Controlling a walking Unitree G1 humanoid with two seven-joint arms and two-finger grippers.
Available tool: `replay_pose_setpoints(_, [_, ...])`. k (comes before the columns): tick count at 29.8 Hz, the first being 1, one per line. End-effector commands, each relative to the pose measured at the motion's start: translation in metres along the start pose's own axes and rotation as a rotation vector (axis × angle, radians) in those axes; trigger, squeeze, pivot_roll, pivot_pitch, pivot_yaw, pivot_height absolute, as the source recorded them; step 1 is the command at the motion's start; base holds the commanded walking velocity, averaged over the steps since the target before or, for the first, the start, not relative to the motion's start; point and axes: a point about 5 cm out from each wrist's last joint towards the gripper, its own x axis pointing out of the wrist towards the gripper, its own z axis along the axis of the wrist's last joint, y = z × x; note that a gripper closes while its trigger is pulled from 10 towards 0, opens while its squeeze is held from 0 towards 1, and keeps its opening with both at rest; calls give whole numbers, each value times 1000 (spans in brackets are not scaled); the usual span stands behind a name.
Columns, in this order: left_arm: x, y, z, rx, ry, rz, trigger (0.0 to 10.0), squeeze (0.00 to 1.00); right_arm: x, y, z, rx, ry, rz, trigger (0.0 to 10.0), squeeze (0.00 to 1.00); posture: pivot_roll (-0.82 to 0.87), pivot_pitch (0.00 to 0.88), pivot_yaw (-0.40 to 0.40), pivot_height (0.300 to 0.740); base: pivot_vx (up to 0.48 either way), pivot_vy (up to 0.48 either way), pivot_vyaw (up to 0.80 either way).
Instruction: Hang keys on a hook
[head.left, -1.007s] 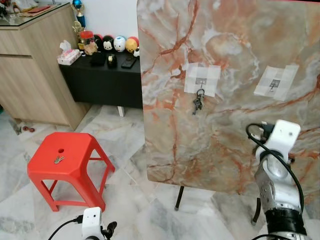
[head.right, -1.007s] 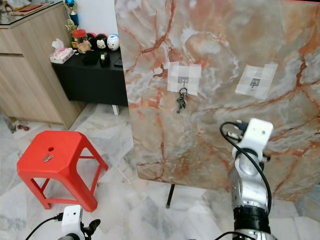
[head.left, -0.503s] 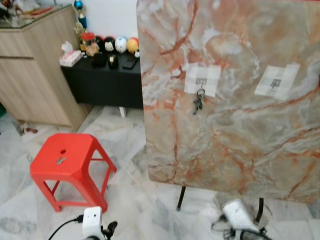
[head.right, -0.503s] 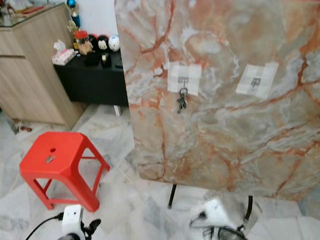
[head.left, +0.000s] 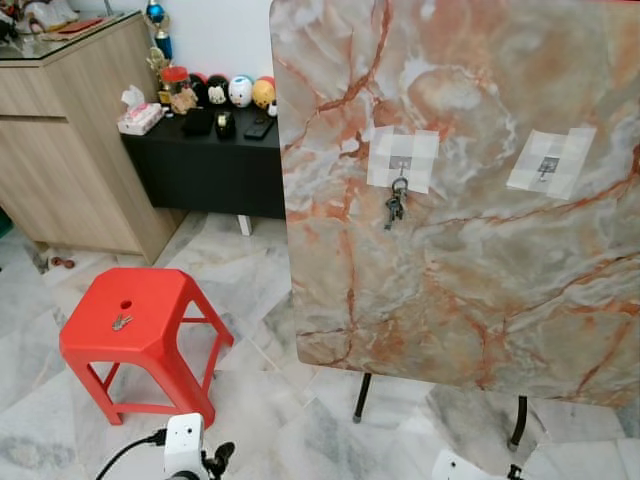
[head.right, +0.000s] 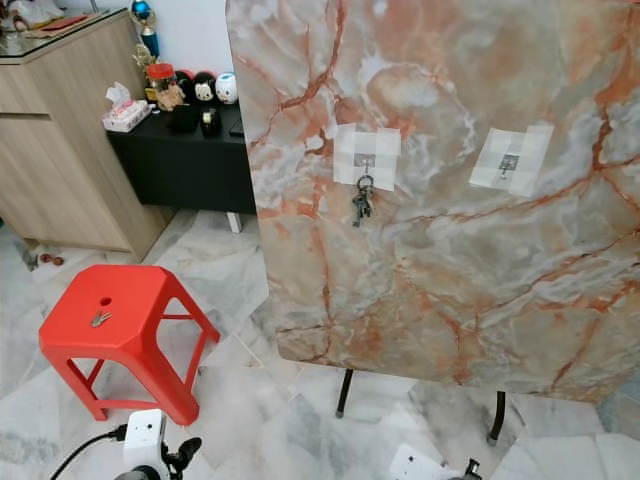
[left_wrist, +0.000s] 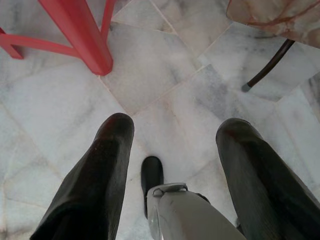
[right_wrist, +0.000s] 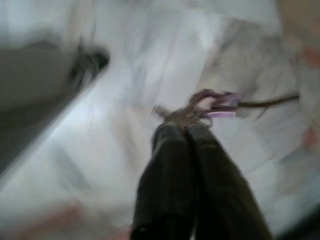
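two hooks sit on the upright marble tabletop: the left hook already carries a key bunch, the right hook is bare. the right gripper, low by the floor, has its fingers together on a small purple-tagged key. the bare hook lies up and ahead of it, nearer this arm. the left gripper hangs idle, fingers apart. another key lies on the red stool.
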Motion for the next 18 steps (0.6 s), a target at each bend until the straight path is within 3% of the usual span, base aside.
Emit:
replay_pose_setpoints(1, [0,2,0,9,11,3,10000,0,-1,-4,16,248,-101,14,10000,0,-15,0,-3,740,0,0,0])
replay_pose_setpoints(2, [0,2,0,9,11,3,10000,0,-1,-4,17,253,-108,20,10000,0,-14,0,-2,740,0,0,0])
replay_pose_setpoints(4, [0,2,0,9,11,3,10000,0,-1,-2,16,-42,-67,33,10000,0,-13,0,-3,740,0,0,0])
replay_pose_setpoints(5, [0,2,0,9,11,3,10000,0,0,2,9,-270,-10,59,10000,0,-12,0,-4,740,0,0,0])
replay_pose_setpoints(6, [0,2,0,8,11,3,10000,0,0,4,4,-421,32,79,10000,0,-12,0,-4,740,0,0,0])
replay_pose_setpoints(7, [0,2,0,8,11,3,10000,0,0,5,-2,-503,69,100,10000,0,-10,0,-5,740,0,0,0])
replay_pose_setpoints(11, [0,2,-1,8,12,5,10000,0,-1,-3,-4,-585,92,41,10000,0,-9,0,-4,740,0,0,0])
replay_pose_setpoints(18, [0,1,-1,9,12,2,10000,0,-2,-6,-4,-738,97,82,10000,0,-14,0,-5,740,0,0,0])
